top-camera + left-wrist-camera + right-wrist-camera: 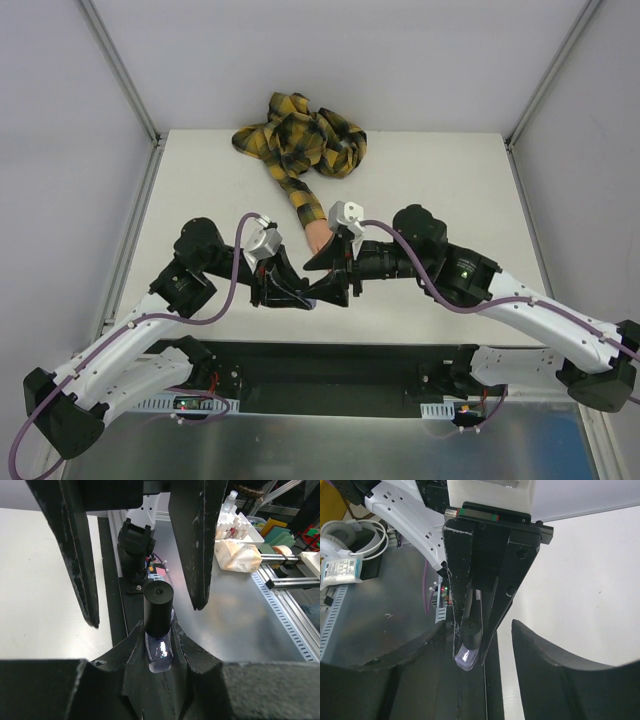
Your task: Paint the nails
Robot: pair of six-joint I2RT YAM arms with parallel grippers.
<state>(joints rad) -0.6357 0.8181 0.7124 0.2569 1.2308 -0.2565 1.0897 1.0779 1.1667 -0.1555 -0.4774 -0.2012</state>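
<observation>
Clamping black-capped purple bottle (160, 655), left hand (157, 630)

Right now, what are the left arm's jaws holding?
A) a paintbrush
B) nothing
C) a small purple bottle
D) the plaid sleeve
C: the left jaws are pinched shut on the small purple bottle, with its black cap sticking out.

Soft, even overhead light fills the top view: the white table (450, 190) reads bright and flat, with only faint shadows under the 2 arms. In the left wrist view the nail polish bottle (159, 625) is sharp and carries a white glint — the left gripper (159, 652) around it is underexposed black, its near edge blurred. The steel bench (235, 615) shows a pale sheen.
</observation>
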